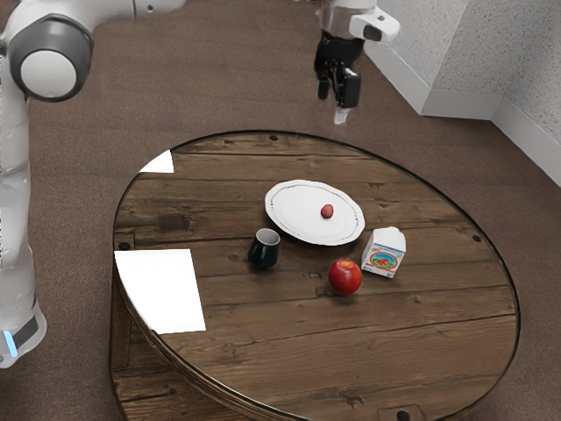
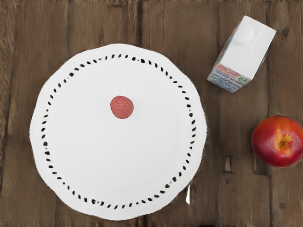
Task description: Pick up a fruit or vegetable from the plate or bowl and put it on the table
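The pincer (image 1: 336, 97) hangs released; 1 red fruit (image 2: 121, 107) lies on the plate (image 2: 118, 165); lifting it and reaching the table (image 1: 421, 338) remain.

I count five things on one round counter (image 1: 289, 355). Two of them are fruits: one small, bumpy red fruit (image 2: 121, 107) and one big, shiny red fruit (image 2: 280, 142). Then there is just one of each other kind: one white plate (image 2: 104, 161), one dark cup (image 1: 262, 253) and one little drink carton (image 2: 251, 49).
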You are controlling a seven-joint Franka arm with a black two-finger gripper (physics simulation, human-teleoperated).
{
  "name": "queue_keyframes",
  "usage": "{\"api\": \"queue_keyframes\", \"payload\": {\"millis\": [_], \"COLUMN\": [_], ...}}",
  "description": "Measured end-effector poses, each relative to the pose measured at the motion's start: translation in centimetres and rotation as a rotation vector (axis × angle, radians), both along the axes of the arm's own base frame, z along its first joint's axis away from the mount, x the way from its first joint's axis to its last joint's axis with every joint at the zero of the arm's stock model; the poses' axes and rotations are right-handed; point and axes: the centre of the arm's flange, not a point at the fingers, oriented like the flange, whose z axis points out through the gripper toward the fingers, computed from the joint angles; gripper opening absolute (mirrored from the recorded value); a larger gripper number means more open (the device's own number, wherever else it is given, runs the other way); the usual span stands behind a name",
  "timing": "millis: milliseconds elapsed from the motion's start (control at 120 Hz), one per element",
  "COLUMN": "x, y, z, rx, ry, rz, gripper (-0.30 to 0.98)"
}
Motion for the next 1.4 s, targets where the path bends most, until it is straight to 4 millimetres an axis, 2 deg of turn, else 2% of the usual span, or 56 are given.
{"api": "queue_keyframes", "payload": {"millis": [150, 167, 217, 242, 283, 317, 367, 458, 525, 567, 650, 817, 1058, 1200, 1325, 1400], "x": [-0.7, -1.0, -3.3, -4.5, -5.7, -5.8, -4.2, 1.0, 3.6, 4.7, 6.5, 10.4, 13.1, 13.4, 11.6, 11.2], "y": [4.9, 5.1, 5.3, 5.2, 5.2, 5.4, 6.2, 9.8, 11.2, 11.3, 9.8, 9.0, 7.0, 5.9, 6.0, 5.9], "z": [0.2, 1.2, 7.3, 9.5, 11.3, 11.5, 9.6, 2.3, -1.8, -3.5, -5.7, -12.6, -20.2, -22.1, -23.1, -23.6], "rx": [-0.011, -0.011, -0.003, 0.001, 0.004, 0.005, 0.005, -0.002, -0.009, -0.014, -0.018, -0.024, -0.022, -0.013, -0.014, -0.013], "ry": [0.019, 0.002, -0.107, -0.144, -0.171, -0.168, -0.125, 0.002, 0.062, 0.082, 0.096, 0.157, 0.19, 0.18, 0.164, 0.146], "rz": [0.092, 0.097, 0.105, 0.107, 0.109, 0.113, 0.126, 0.177, 0.192, 0.189, 0.162, 0.141, 0.11, 0.094, 0.097, 0.095], "gripper": [0.69, 0.69, 0.69, 0.69, 0.69, 0.69, 0.69, 0.69, 0.69, 0.69, 0.69, 0.69, 0.69, 0.69, 0.69, 0.69]}}
